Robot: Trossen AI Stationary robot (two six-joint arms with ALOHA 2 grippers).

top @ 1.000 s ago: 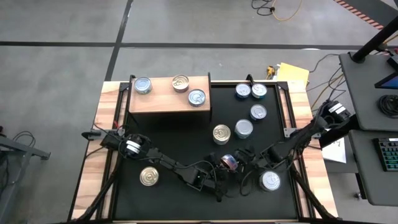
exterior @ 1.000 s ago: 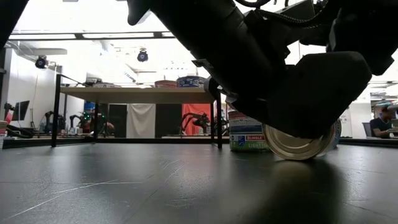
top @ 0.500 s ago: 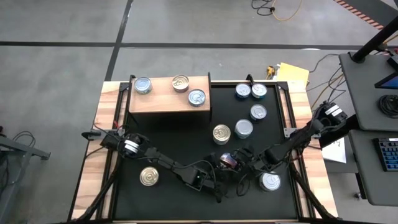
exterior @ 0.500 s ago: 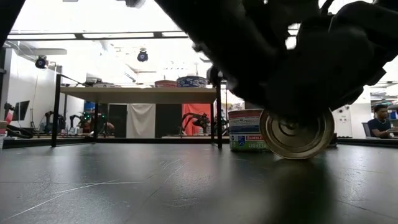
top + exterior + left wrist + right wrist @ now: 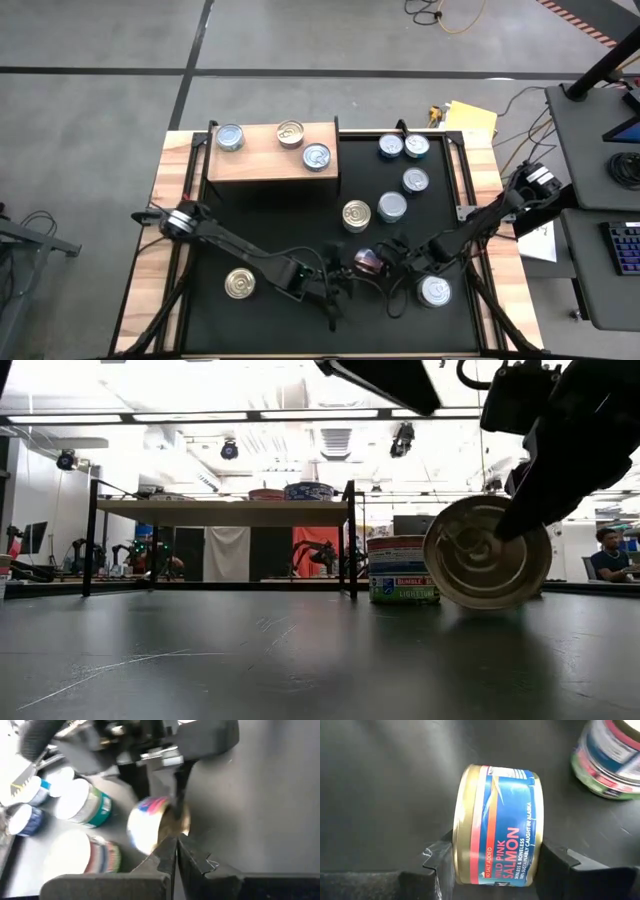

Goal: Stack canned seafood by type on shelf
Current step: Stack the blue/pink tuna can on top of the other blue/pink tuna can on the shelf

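While the short round salmon tin with the blue-and-red label (image 5: 497, 825) stands on its edge at the near middle of the black surface (image 5: 270, 215), we have the right gripper (image 5: 385, 268) clasping it, one finger on each flat end — the label sits plainly between them. Our left gripper (image 5: 335, 285) hovers just beside it, fingers clenched on nothing. We judge the tin stiff and fairly heavy for its size, with smooth metal ends that may slip; tipped like this it could roll, so the flat ends or the rim are the places to hold. A gold-topped tin (image 5: 240, 283) lies nearer the left side, a silver-topped one (image 5: 434, 290) by the right arm. Farther off more tins (image 5: 391, 207) are scattered, and beyond them the light-brown wooden shelf (image 5: 265, 160) carries three tins — the stacking looks barely begun.
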